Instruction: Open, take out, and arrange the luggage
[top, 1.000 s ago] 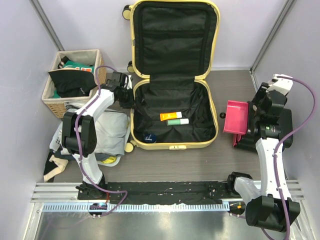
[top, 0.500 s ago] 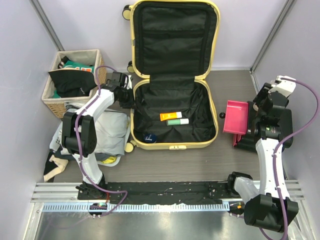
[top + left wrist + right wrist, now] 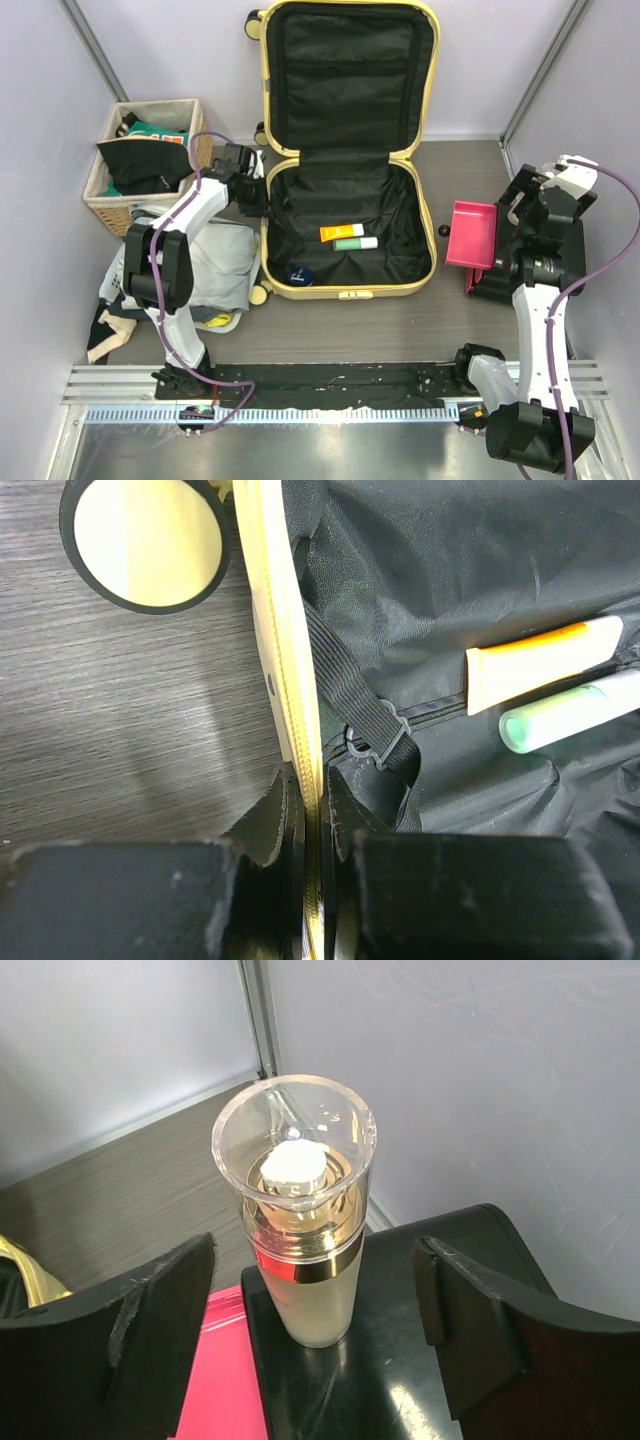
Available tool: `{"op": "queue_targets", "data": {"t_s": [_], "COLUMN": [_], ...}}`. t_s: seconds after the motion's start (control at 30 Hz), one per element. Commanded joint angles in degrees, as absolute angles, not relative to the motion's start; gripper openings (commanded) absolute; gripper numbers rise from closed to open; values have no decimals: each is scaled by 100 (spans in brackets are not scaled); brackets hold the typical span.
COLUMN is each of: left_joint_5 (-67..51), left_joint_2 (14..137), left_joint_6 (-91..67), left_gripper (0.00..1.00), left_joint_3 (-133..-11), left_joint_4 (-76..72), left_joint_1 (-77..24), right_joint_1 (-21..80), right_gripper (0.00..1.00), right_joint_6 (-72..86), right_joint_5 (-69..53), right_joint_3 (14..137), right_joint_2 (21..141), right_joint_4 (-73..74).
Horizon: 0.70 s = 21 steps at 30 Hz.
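At nine o'clock from the right tool [image 3: 528, 192], jaws wide astride an untouched upright bottle [image 3: 300, 1250], the orange tube [image 3: 341, 232] and green tube [image 3: 356, 243] lie nine-to-three in the luggage [image 3: 300, 291], its rim pinched by the left tool [image 3: 318, 810].

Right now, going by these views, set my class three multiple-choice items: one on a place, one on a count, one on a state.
1. The bottle stands: A in the basket; B on the black case; C on the clothes.
2. The luggage holds how many tubes: A two; B four; C none.
3. The right gripper is: A shut on the bottle; B open around it; C shut on a tube.
Answers: B, its base rests on the case; A, one orange, one green; B, gaps show either side.
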State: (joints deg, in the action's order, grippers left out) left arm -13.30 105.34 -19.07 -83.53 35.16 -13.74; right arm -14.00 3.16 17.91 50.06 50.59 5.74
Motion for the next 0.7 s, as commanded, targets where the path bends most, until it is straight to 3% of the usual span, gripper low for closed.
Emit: {"op": "queue_targets", "data": {"t_s": [0.0,0.2,0.4,0.5,0.6,0.67], "left_joint_5": [-2004,-1978,-1977,-2039,-2109,-2171], "left_joint_2": [10002,9941,10010,9984,9958,9984], "left_joint_6": [-1784,-1775,-1775,-1802,-1854,-1872], "left_gripper": [0,0,0,0,0,0], "left_joint_3": [-8587,-8569,-8596,-8596,-8552,-8552], "left_joint_4": [3199,3182,3217,3208,3129,3111], "left_joint_1": [-1353,-1353,-1354,-1354,-1345,-1354], "right_joint_1": [-1406,-1406,-1406,-1406,-1415,-1345], "right_gripper": [97,100,98,79,73,70], "right_joint_6": [466,711,1178,1300,1739,2177], "right_joint_5": [1924,2504,2427,1480,-477,-1632], "right_joint_3": [5519,5660,6924,7599,8539,8508], "right_joint_2": [4939,4555,3833,3770,4805,5306], "right_joint_4": [746,1081,1705,1529,2134,1909]}}
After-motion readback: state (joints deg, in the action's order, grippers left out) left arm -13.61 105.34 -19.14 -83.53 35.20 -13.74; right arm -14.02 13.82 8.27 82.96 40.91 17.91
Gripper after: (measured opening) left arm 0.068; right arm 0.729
